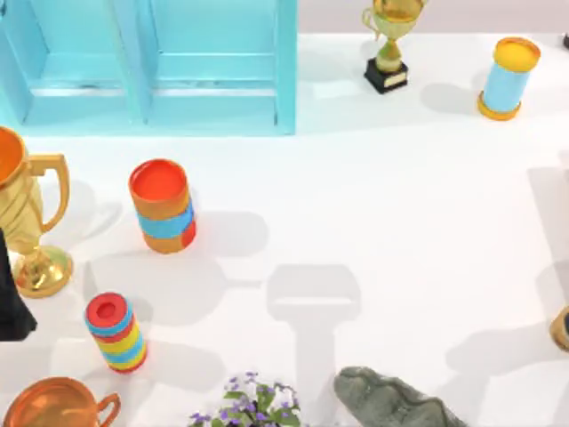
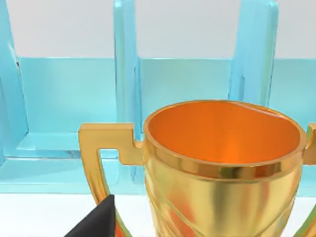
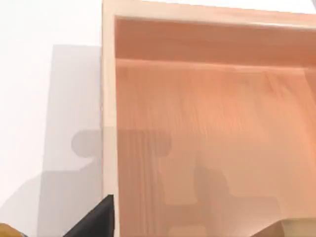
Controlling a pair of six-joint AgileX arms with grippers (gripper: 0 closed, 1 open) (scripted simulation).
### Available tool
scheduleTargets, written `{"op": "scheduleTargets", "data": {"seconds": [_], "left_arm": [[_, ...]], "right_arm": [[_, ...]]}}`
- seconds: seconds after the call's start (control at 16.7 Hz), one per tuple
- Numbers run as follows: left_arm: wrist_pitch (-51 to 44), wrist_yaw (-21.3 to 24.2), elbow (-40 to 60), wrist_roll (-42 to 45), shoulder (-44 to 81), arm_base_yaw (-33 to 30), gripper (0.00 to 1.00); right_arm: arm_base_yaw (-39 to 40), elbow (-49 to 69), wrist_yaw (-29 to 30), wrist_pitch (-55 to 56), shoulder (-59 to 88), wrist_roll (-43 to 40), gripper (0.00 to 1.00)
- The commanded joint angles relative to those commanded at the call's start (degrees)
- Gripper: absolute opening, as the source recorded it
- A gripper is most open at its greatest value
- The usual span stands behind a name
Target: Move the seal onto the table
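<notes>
**Inspector A:** What stood at the left of the table (image 1: 400,205)?

**Inspector B:** The left arm (image 1: 12,298) sat at the left edge, just beside a large gold trophy (image 1: 22,222). The left wrist view showed a dark part of the left gripper (image 2: 96,223) close before that trophy's cup, with the light-blue cabinet (image 1: 151,71) behind it. I could not tell whether this gripper was open or closed, nor whether it had hold of anything.

**Inspector A:** And moving rightward?

**Inspector B:** A copper cup (image 1: 53,405) was at the near left corner. Next came a small striped cylinder (image 1: 116,334) with a red top, then a larger orange cylinder (image 1: 162,206) with a blue band. Both stood on the table, apart from each other. A flowering plant (image 1: 249,400) and a grey-green rock-like figure (image 1: 387,400) sat at the near edge. At the far edge were a small trophy (image 1: 388,44) on a black base and, further right, a blue cylinder (image 1: 507,78) with a yellow top.

**Inspector A:** The right arm?

**Inspector B:** The right gripper (image 3: 96,222) hung above the white surface at the wall of a pale wooden box (image 3: 207,123). Its state could not be told.

**Inspector A:** The seal?

**Inspector B:** I could not tell where it lay.
</notes>
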Motion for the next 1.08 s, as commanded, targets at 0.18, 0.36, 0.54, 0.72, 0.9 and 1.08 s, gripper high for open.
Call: {"op": "scheduleTargets", "data": {"seconds": [0.18,0.36,0.54,0.72,0.9,1.08], "left_arm": [[0.0,0.0,0.0,0.0,0.0,0.0,1.0],[0.0,0.0,0.0,0.0,0.0,0.0,1.0],[0.0,0.0,0.0,0.0,0.0,0.0,1.0],[0.0,0.0,0.0,0.0,0.0,0.0,1.0],[0.0,0.0,0.0,0.0,0.0,0.0,1.0],[0.0,0.0,0.0,0.0,0.0,0.0,1.0]], "right_arm": [[-4.95,13.16,-0.01,-12.2,17.68,-4.89,1.0],[-9.48,25.58,-0.05,-23.47,34.15,-9.48,1.0],[-13.22,35.76,-0.04,-32.73,47.22,-13.31,1.0],[-15.71,42.23,0.0,-38.88,55.16,-15.86,1.0],[-16.62,44.57,0.02,-41.08,57.7,-16.79,1.0],[-16.62,44.57,0.02,-41.08,57.7,-16.79,1.0]]}}
